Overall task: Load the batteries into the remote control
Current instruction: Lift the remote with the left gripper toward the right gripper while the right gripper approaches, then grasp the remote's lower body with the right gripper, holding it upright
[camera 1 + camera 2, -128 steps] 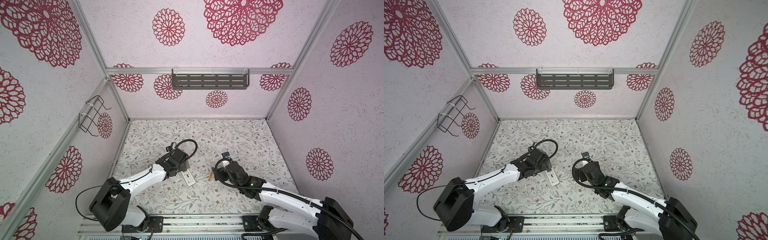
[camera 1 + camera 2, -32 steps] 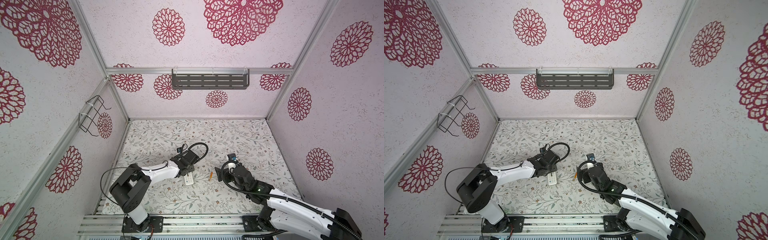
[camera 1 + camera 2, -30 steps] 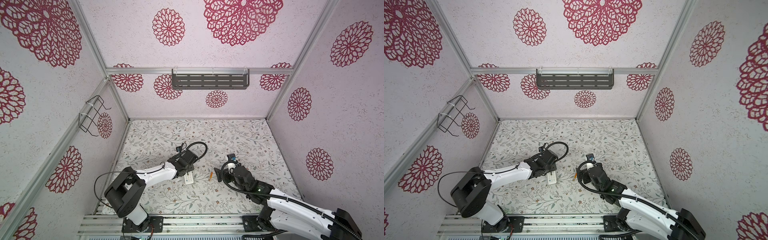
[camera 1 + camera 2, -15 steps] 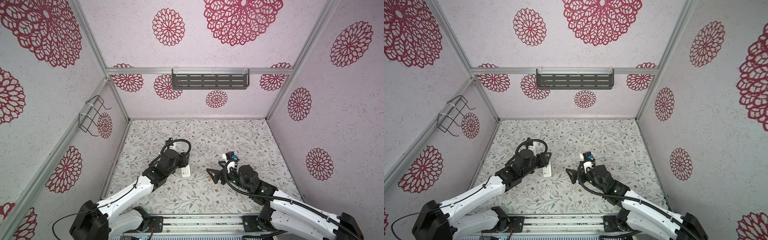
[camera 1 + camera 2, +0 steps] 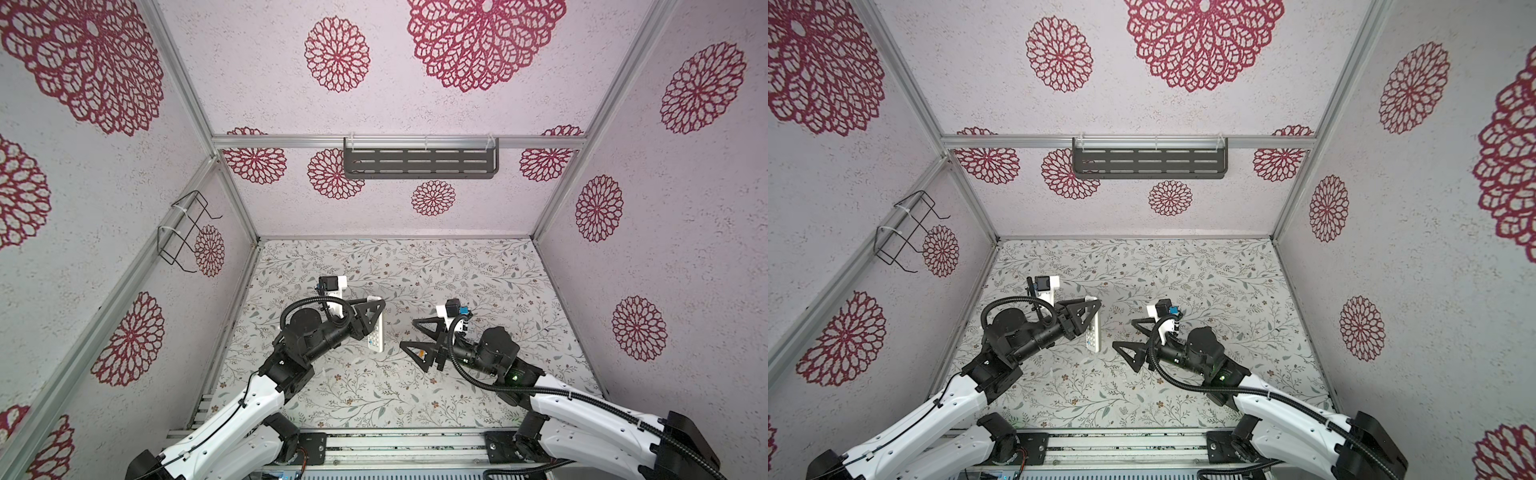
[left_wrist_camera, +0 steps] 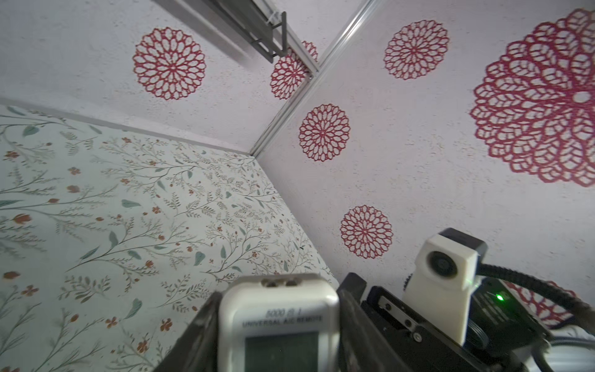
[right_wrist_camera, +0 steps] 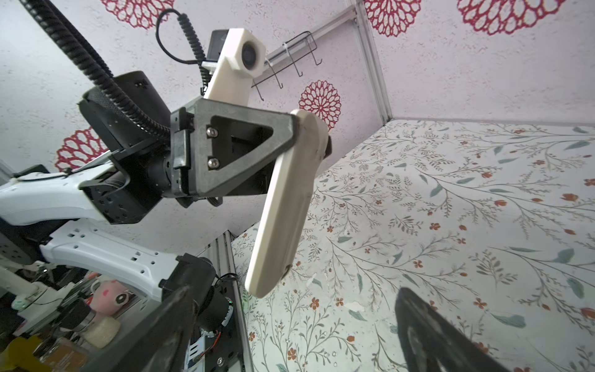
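My left gripper (image 5: 376, 306) is shut on the screen end of the white remote control (image 5: 376, 332) and holds it above the table; its other end hangs free. The button face shows in both top views (image 5: 1094, 334). In the left wrist view the remote control (image 6: 278, 325) fills the jaws. The right wrist view shows its plain beige back (image 7: 286, 206). My right gripper (image 5: 409, 333) stands open just right of the remote, with nothing between its fingers (image 7: 418, 325). A small orange battery (image 5: 422, 353) lies on the table under the right gripper, seen through a finger's cut-out.
A grey slotted shelf (image 5: 419, 162) hangs on the back wall and a black wire rack (image 5: 185, 232) on the left wall. The metal base rail (image 5: 395, 444) runs along the floral table's front edge. Walls enclose three sides.
The left gripper has lifted the remote off the table and turned it. The right gripper has risen from beside the battery and now faces the remote, still open.
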Available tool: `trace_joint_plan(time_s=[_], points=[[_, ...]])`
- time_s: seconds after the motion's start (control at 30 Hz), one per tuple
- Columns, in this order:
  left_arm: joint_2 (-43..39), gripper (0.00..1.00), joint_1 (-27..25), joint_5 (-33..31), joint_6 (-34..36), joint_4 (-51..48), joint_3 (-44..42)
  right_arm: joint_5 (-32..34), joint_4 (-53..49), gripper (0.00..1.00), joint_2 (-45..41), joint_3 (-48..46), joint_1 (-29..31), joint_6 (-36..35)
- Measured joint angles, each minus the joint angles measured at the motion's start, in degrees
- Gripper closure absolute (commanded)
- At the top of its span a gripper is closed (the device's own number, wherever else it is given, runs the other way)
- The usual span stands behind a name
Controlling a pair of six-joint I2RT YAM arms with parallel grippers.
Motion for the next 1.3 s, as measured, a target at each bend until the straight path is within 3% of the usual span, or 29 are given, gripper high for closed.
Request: trace_joint_plan(time_s=[0.23,0.53,0.97,1.3], points=[[-0.17,0.68,0.96,8.33,-1.14,7.78,-0.24,-3.37,7.23,0.01,3.39,0.00,0.31,2.56],[-0.20,0.67,1.09,13.94,-2.56,12.02,-0.24,-7.23,17.81,0.01,8.20,0.00,1.42,7.04],[0.00,0.68,1.18,17.99,-5.14,17.00,-0.24,-8.92,20.46,0.02,11.47,2.80,4.42,7.06],[0.70,0.68,1.18,20.15,-6.91,19.98,-0.24,-10.38,20.83,0.12,14.45,5.38,5.60,7.04]])
